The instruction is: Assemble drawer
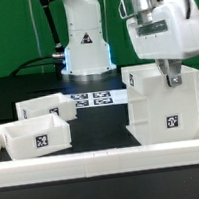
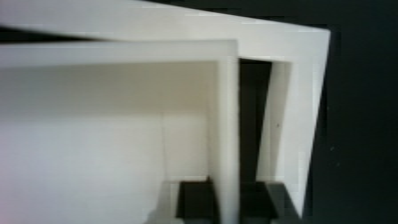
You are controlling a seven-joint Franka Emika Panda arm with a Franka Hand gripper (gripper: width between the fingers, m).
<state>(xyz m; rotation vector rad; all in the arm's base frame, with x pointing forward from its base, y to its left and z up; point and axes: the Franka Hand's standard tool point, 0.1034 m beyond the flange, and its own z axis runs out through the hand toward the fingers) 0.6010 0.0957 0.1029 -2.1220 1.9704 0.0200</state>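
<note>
Early days: housing wall is straddled by the pincer, clamped or not can't be told. Nearer tray and farther tray are left loose on the surface.

this is looking like a robotics lab. a robot arm is standing at a black table, a green backdrop hanging behind.

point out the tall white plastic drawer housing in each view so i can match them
Exterior view: the tall boxy white plastic drawer housing stands at the exterior view's right, directly under the gripper.
Wrist view: its white walls fill most of the picture, seen close up.
Shared landmark: the gripper, its jaws at the housing's top edge outside, either side of a thin wall in the wrist view.
</note>
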